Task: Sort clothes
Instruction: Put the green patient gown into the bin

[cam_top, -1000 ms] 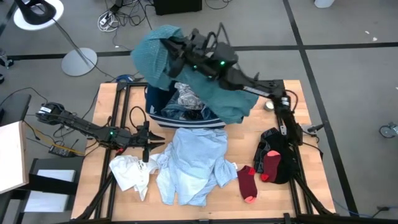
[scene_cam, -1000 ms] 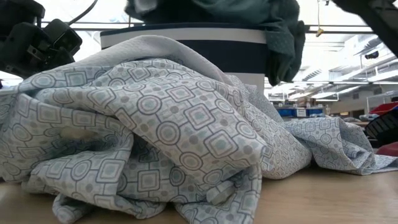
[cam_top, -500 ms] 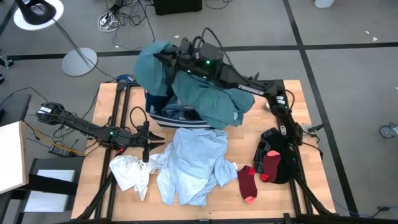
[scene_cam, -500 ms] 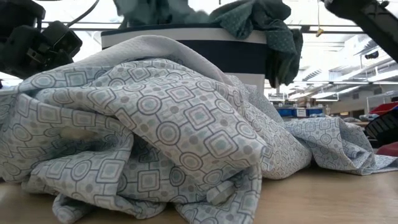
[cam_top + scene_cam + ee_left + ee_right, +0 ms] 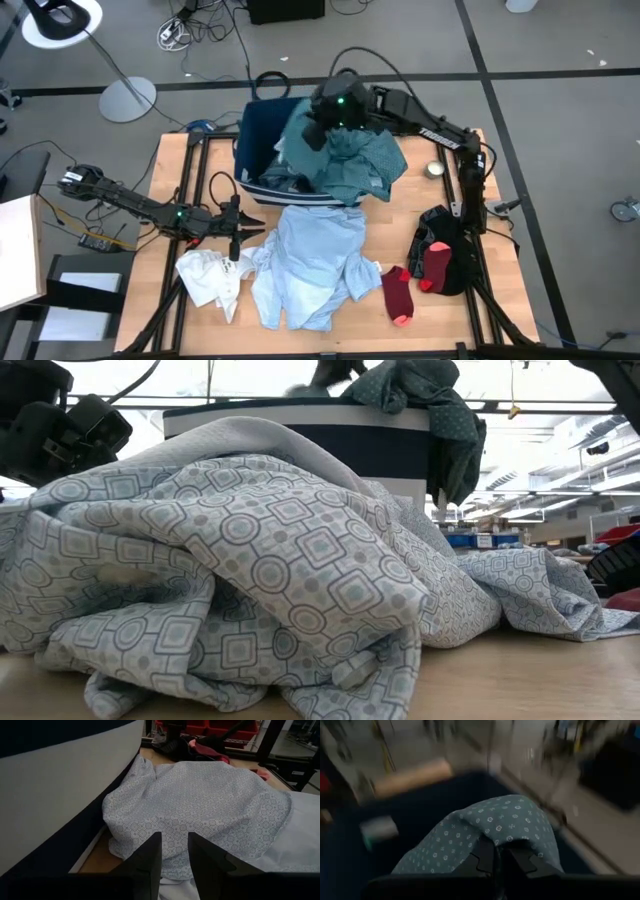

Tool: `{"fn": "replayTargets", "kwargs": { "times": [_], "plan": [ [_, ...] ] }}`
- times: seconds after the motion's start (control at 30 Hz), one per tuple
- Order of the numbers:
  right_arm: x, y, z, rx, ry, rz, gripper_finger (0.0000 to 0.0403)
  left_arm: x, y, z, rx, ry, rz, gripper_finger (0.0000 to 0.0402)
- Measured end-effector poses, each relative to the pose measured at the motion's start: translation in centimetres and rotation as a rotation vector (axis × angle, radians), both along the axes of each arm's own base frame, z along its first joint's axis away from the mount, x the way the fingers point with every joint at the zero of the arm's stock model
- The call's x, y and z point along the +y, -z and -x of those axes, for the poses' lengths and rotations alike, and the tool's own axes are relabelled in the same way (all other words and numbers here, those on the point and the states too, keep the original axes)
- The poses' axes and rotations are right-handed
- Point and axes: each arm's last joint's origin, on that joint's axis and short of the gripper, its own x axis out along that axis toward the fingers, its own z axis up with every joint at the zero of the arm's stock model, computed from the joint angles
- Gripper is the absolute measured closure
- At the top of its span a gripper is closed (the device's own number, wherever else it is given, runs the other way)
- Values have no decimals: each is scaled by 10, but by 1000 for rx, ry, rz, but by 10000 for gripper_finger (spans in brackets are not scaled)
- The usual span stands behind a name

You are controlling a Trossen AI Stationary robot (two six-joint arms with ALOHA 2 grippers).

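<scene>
Clothes: the teal garment (image 5: 352, 160) is bunched over the navy bin (image 5: 262, 125), part inside and part draped over the rim on the right arm's side; the light blue patterned shirt (image 5: 312, 255) lies on the tabletop (image 5: 170, 165) in front of the bin, with a white piece (image 5: 207, 277) beside it, dark red socks (image 5: 398, 290) and a black piece (image 5: 455, 255) toward the right arm's side.
Right gripper (image 5: 499, 854): over the bin, fingers pinched shut on a fold of the teal garment.
Left gripper (image 5: 174, 851): low by the bin wall, at the edge of the patterned shirt, fingers slightly apart and holding nothing.
Risk, overhang: much of the teal cloth hangs outside the rim; if let go here, its weight could likely drag it out onto the tabletop.
Risk, snag: the cloth may cling to the fingers when they part and lift out again.
Risk, bin: the soft bin could tip or shift if the arm pulls sideways.
</scene>
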Motion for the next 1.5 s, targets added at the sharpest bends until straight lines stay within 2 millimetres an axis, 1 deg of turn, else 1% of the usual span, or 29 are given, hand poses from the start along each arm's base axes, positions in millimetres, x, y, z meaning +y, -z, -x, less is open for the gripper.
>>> {"fn": "replayTargets", "kwargs": {
  "times": [0.1, 0.2, 0.37, 0.53, 0.63, 0.73, 0.83, 0.9, 0.97, 1.1, 1.23, 1.3, 1.4, 1.5],
  "plan": [
    [-4, 23, -8, 71, 14, -84, 388, 0, 0, 0, 0, 0, 0, 303],
    [-9, 49, -24, 105, 13, -167, 381, 0, 0, 0, -1, 0, 0, 303],
    [-20, 109, -58, 196, 38, -260, 359, 0, 0, 0, -1, -1, 1, 303],
    [-32, 165, -81, 292, 54, -331, 323, 0, 0, 0, -1, -1, 1, 303],
    [-37, 186, -88, 312, 28, -395, 293, 0, 0, 0, -1, -1, 1, 303],
    [-43, 192, -88, 317, 21, -424, 261, 0, 0, 0, -1, -1, 1, 303],
    [-45, 184, -84, 302, 16, -432, 233, 0, 0, 0, 0, -1, 1, 303],
    [-44, 170, -78, 282, 12, -423, 218, 0, 0, 0, 0, -1, 1, 303],
    [-42, 146, -69, 239, 5, -405, 207, 0, 0, 0, 2, -1, 0, 303],
    [-33, 93, -44, 140, -23, -354, 195, 0, 0, 0, 3, -1, 3, 303],
    [-22, 49, -12, 78, -38, -322, 193, 0, 0, 0, 3, -1, 3, 303],
    [-16, 30, 6, 63, -36, -318, 196, 0, 0, 0, 4, -2, 4, 303],
    [-7, 14, 28, 73, -6, -349, 202, 0, 0, 0, 4, -2, 4, 303],
    [4, 10, 45, 138, 12, -391, 208, 0, 0, 0, 4, -1, 4, 303]
  ]
}}
